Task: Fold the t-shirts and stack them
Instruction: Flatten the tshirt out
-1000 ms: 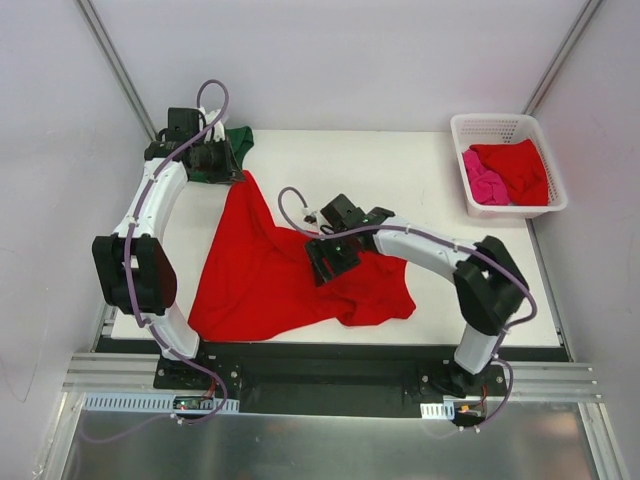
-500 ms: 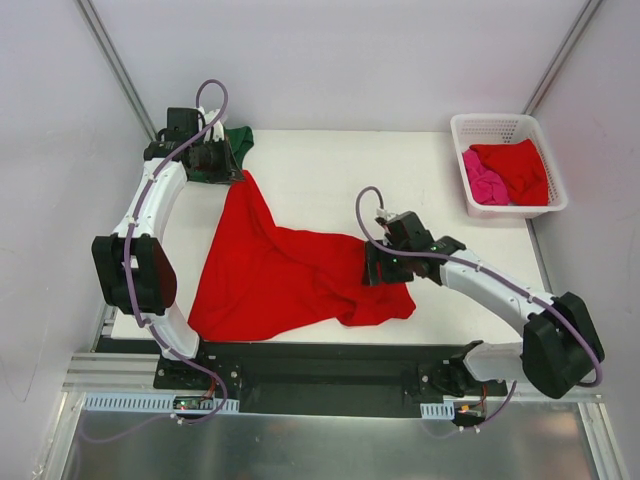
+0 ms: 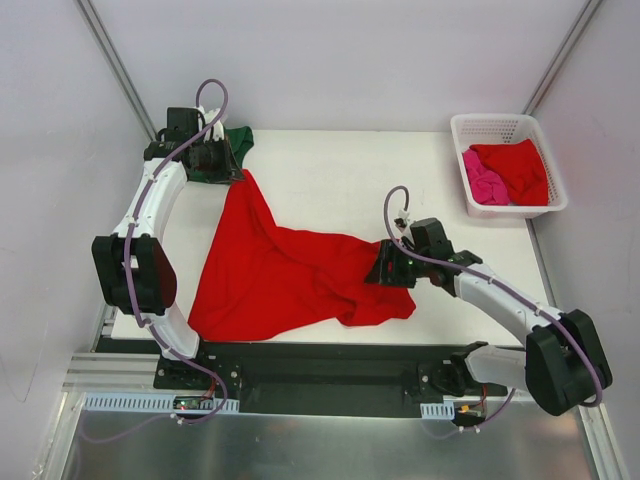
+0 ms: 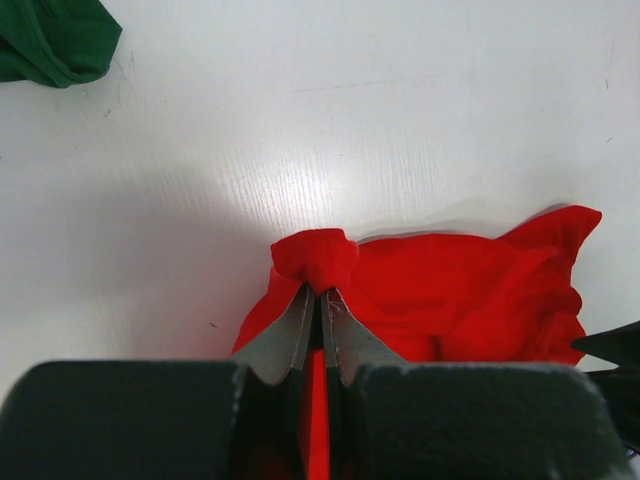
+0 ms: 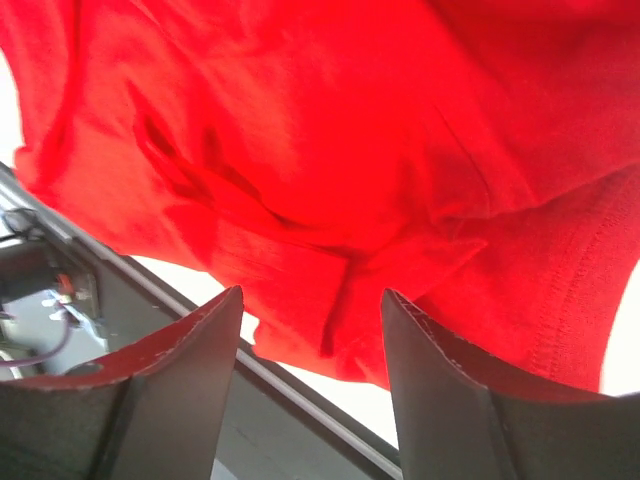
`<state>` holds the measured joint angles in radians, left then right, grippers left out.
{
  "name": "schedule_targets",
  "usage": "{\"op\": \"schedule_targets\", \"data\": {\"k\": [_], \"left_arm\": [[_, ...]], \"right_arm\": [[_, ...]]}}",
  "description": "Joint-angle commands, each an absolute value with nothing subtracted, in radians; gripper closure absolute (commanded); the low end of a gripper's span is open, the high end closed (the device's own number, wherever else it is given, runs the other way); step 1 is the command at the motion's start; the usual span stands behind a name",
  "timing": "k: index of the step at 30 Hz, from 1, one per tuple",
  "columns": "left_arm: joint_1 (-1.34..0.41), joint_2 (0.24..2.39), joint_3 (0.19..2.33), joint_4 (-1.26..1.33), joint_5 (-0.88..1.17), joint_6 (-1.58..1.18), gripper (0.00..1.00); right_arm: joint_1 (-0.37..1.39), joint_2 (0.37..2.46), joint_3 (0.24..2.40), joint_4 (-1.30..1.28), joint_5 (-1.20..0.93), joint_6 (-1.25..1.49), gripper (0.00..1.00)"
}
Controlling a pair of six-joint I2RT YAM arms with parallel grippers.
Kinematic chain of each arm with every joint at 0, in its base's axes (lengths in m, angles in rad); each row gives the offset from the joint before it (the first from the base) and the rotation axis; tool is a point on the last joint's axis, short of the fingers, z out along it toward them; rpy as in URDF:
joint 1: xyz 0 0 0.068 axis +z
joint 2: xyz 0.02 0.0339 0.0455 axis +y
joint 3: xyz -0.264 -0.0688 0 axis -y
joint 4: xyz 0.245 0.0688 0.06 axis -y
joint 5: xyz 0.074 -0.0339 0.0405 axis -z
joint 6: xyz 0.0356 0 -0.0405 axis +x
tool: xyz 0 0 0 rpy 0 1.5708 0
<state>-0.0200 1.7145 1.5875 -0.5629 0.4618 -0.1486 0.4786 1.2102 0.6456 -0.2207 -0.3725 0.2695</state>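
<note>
A bright red t-shirt [image 3: 280,275] lies crumpled and stretched across the white table [image 3: 340,175]. My left gripper [image 3: 228,166] is shut on its far corner, and the left wrist view shows a red cloth bunch [image 4: 318,258] pinched at the fingertips of that gripper [image 4: 322,292]. A dark green t-shirt [image 3: 238,140] [image 4: 55,40] lies bunched just behind that gripper. My right gripper [image 3: 386,266] [image 5: 310,292] hangs open above the red shirt's [image 5: 330,150] rumpled right hem, with nothing between its fingers.
A white lattice basket [image 3: 500,125] stands at the far right corner, holding another red tee [image 3: 520,165] and a pink one [image 3: 483,180]. The table's front edge and black rail [image 5: 200,330] run just below the red shirt's near hem.
The right arm has swung rightward from the middle of the red shirt to its right edge, its jaws narrowing slightly. The left arm and the shirt corner it holds have not moved.
</note>
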Motion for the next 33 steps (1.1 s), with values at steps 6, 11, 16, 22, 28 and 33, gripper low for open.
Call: {"op": "schedule_targets", "data": {"k": [6,11,16,22,28,33], "left_arm": [[-0.023,1.669,1.582,-0.543,0.462,-0.143,1.0],[-0.023,1.669,1.58,-0.543,0.46,-0.141,1.0],[-0.023,1.671,1.58,-0.543,0.46,-0.143,1.0],[-0.023,1.671,1.574,-0.54,0.459,-0.138,1.0],[-0.023,1.672,1.574,-0.543,0.457,-0.137,1.0],[-0.023,1.671,1.569,-0.541,0.456,-0.132,1.0]], "right_arm": [[0.43,1.195,0.614,-0.141,-0.474,0.293,0.5],[0.43,1.212,0.601,-0.123,-0.479,0.301,0.52],[0.431,1.219,0.588,-0.114,-0.483,0.298,0.52],[0.431,1.235,0.578,-0.101,-0.489,0.301,0.52],[0.431,1.264,0.577,-0.084,-0.509,0.305,0.53],[0.446,1.293,0.584,-0.071,-0.517,0.305,0.53]]}}
